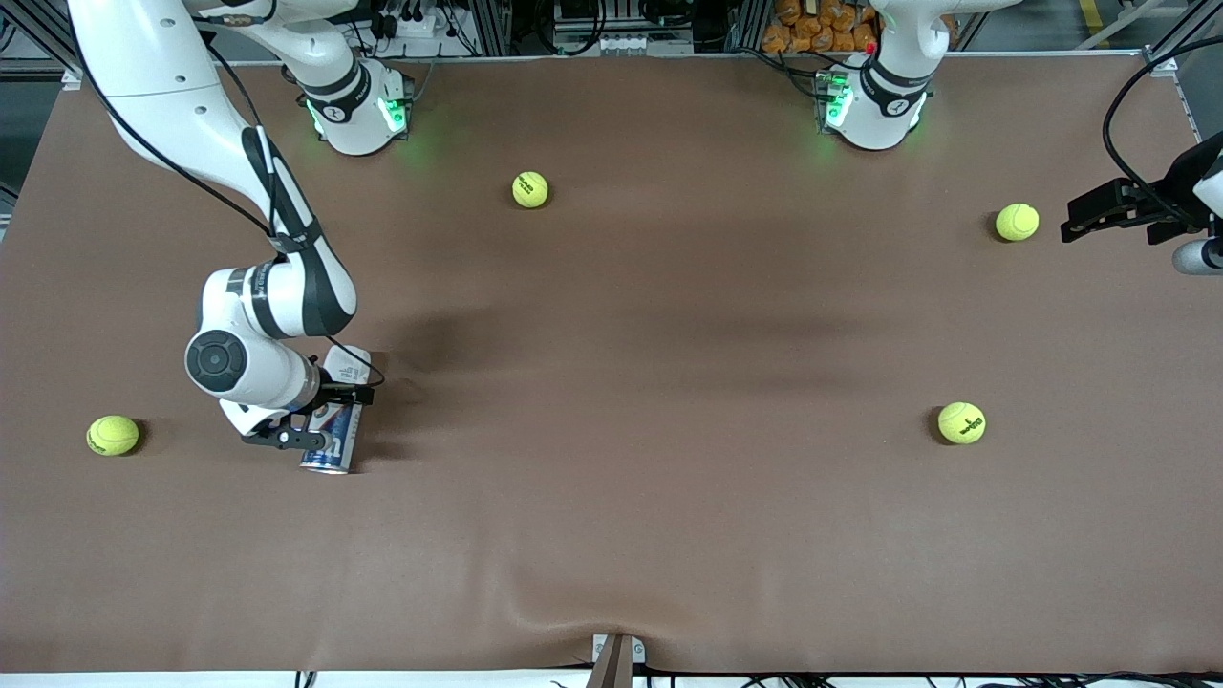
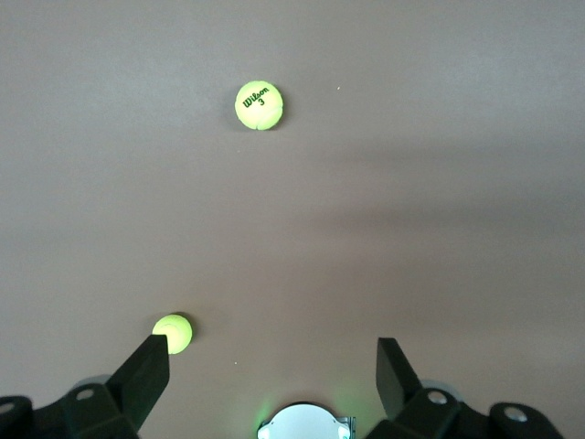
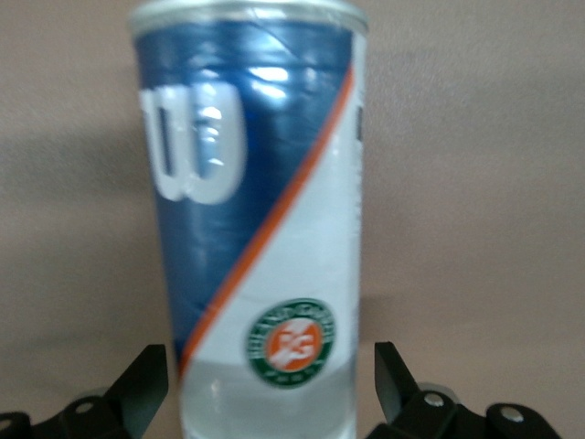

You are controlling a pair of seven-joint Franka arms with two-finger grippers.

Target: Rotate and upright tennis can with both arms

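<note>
On the brown worktop (image 1: pixel 669 401) the tennis can (image 1: pixel 332 441) lay near the right arm's end, between the right claw's (image 1: pixel 320 420) wide fingers, ready for a grasp, while the left claw (image 1: pixel 1099 212) waited open above the left arm's end.

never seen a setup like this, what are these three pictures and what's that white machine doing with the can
These are two white robot arms bolted along one edge of a brown table, each ending in a two-finger claw. The wide picture looks down from a high camera facing them. The other two come from small cameras on each arm's wrist, looking past its fingers.

The right claw is low at the tennis can, which lies on its side toward the right arm's end of the table. In its wrist picture the fingers sit on either side of the can without visibly pressing it.

The left claw waits open in the air over its own end. Four tennis balls lie scattered, one close to it.
</note>
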